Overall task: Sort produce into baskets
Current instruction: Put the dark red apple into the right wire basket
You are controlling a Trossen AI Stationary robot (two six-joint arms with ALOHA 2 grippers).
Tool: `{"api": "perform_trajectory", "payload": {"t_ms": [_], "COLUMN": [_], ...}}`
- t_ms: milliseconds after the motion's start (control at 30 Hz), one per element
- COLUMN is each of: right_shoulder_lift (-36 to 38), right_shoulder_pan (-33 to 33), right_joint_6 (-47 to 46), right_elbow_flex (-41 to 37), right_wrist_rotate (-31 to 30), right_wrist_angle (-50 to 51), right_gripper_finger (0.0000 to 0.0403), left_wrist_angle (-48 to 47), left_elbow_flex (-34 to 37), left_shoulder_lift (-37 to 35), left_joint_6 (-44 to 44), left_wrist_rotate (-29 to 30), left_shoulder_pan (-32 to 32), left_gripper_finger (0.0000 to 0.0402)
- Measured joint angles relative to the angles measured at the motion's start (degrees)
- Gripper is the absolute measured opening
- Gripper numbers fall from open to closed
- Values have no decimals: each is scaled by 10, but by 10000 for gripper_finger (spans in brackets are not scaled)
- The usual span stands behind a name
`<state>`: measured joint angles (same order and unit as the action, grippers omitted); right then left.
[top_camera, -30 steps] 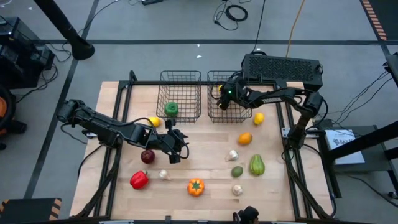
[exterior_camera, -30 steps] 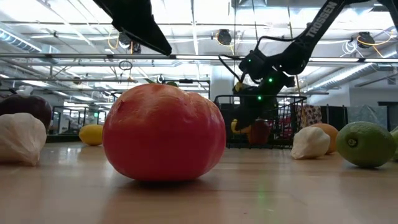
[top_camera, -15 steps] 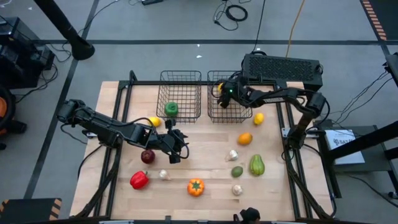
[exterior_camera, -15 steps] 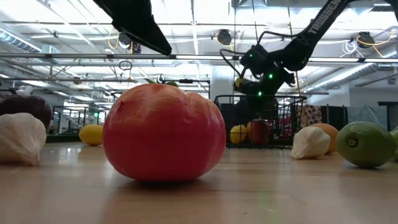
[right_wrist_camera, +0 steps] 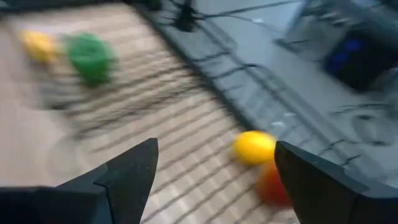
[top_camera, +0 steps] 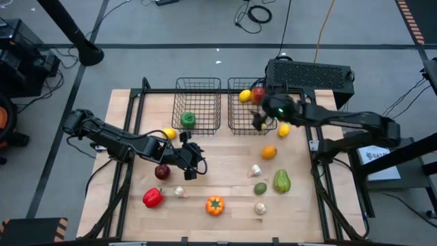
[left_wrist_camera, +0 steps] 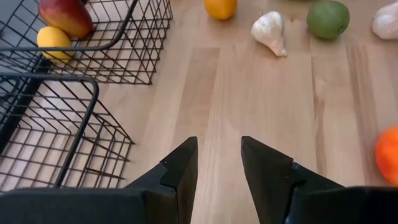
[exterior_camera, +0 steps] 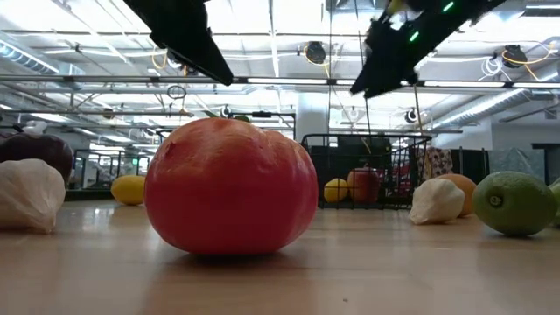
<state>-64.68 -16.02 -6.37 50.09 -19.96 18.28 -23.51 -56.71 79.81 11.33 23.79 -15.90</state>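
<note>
Two dark wire baskets stand at the table's far side. The left basket (top_camera: 198,102) holds a green piece (top_camera: 188,120). The right basket (top_camera: 240,116) holds a lemon (top_camera: 244,96) and a red apple (top_camera: 258,93), both also in the right wrist view: the lemon (right_wrist_camera: 255,147), the apple (right_wrist_camera: 270,183). My right gripper (top_camera: 263,121) hangs open and empty above the right basket's near right corner. My left gripper (top_camera: 198,160) is open and empty over bare table left of the middle; it also shows in the left wrist view (left_wrist_camera: 217,162).
Loose on the table: a lemon (top_camera: 169,134), a dark red onion (top_camera: 162,171), a red pepper (top_camera: 153,198), an orange pepper (top_camera: 214,205), a lemon (top_camera: 283,130), an orange (top_camera: 269,152), a green pepper (top_camera: 282,181), a green fruit (top_camera: 260,188) and whitish bulbs (top_camera: 255,170). A black box (top_camera: 311,74) stands far right.
My right gripper has risen out of the right basket and gone toward the table's near and right edges, its arm swinging round. The red apple now lies in that basket beside the lemon.
</note>
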Motion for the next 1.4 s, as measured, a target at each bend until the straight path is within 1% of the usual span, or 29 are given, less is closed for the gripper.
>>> {"api": "perform_trajectory", "payload": {"t_ms": [67,100,200,267,367,467,567,633,800,933,1033,1067,1100,1167,1300,1367,1400], "right_shoulder_lift": [38,53,81,89,91,90,88,90,90,86,82,80,78,74,67,66,65], "right_shoulder_pan": [36,52,94,117,153,199,250,279,330,352,358,360,362,367,376,381,384], "right_joint_6": [-34,-50,-106,-141,-183,-217,-228,-227,-174,-121,-119,-123,-124,-124,-132,-135,-135], "right_elbow_flex": [0,0,0,0,0,0,0,0,0,0,0,0,0,0,0,0,0], "right_wrist_rotate": [0,-10,-72,-94,-83,-70,-66,-60,-15,-8,-9,-9,-9,-9,-9,-9,-9], "right_wrist_angle": [49,72,149,198,250,270,265,248,173,114,98,98,101,111,125,129,131], "right_gripper_finger": [313,313,313,313,313,313,313,313,313,313,313,313,313,313,313,313,313], "left_wrist_angle": [0,1,7,9,8,3,-8,-25,-47,-47,-73,-91,-105,-128,-167,-199,-217], "left_elbow_flex": [0,0,0,0,0,0,0,0,0,0,0,0,0,0,0,0,0], "left_shoulder_lift": [0,0,0,0,0,-4,-17,-27,-41,-46,-46,-46,-46,-46,-55,-61,-63], "left_joint_6": [3,3,4,4,10,14,21,41,79,99,164,184,201,241,311,318,326], "left_wrist_rotate": [0,0,0,0,0,0,0,0,0,7,76,85,84,60,22,24,39], "left_shoulder_pan": [0,0,0,0,-3,-6,-8,-11,-22,-32,-36,-37,-37,-42,-82,-119,-141], "left_gripper_finger": [132,132,132,132,132,132,132,132,132,132,132,132,132,132,132,132,132]}}
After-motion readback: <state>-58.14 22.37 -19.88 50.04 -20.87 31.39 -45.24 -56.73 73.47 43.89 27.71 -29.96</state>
